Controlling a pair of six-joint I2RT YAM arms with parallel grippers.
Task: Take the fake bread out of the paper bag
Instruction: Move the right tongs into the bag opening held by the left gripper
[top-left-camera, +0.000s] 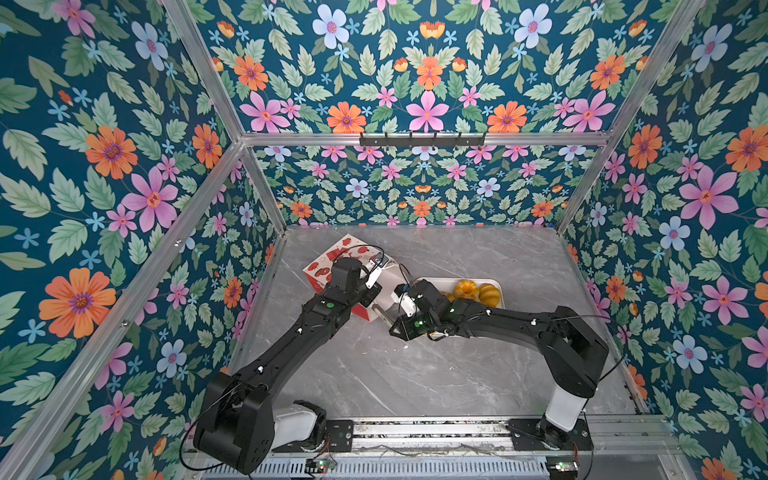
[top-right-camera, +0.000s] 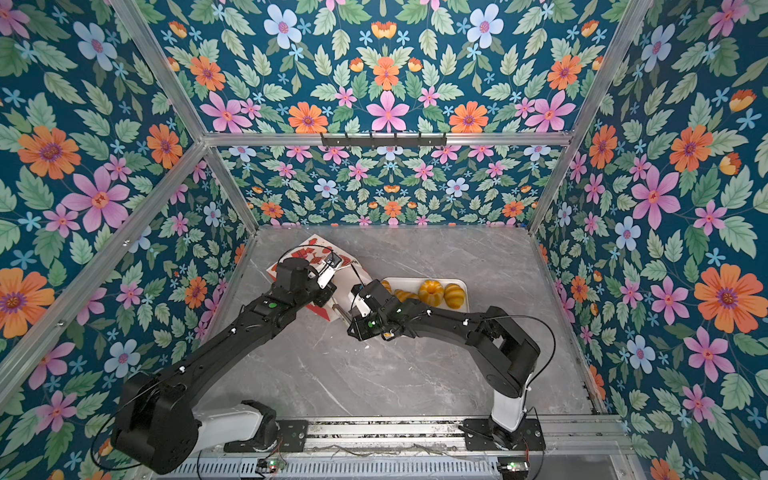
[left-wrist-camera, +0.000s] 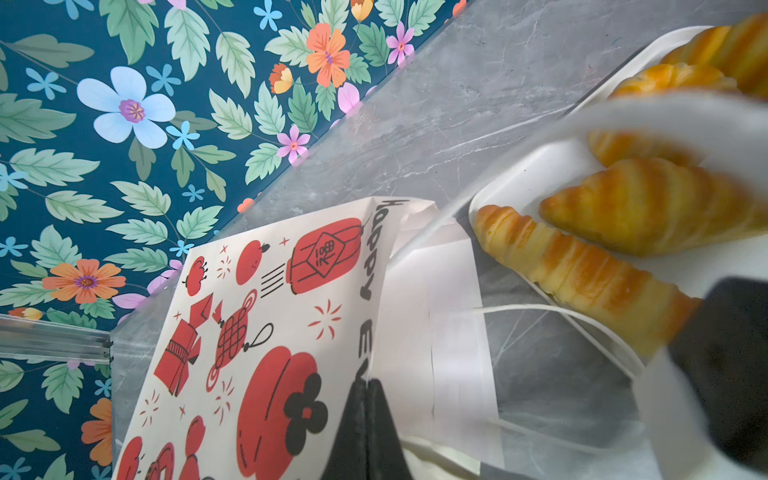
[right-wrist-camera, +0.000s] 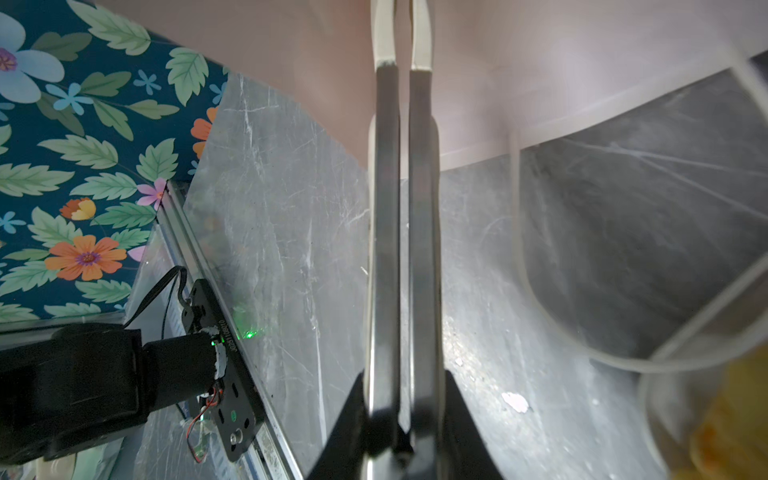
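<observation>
Left gripper (left-wrist-camera: 365, 386) is clamped tight on the mouth edge of the paper bag (left-wrist-camera: 266, 316), which lies printed face up. Right gripper (right-wrist-camera: 402, 50) shows only a slit between its jaws, tips against the bag's white inner wall; whether it pinches paper I cannot tell. Fake bread (left-wrist-camera: 582, 270) lies on the white tray (left-wrist-camera: 536, 174), whose rim sits just beside the bag's mouth. Open grey table (top-left-camera: 415, 365) spreads from the bag toward the arm bases.
</observation>
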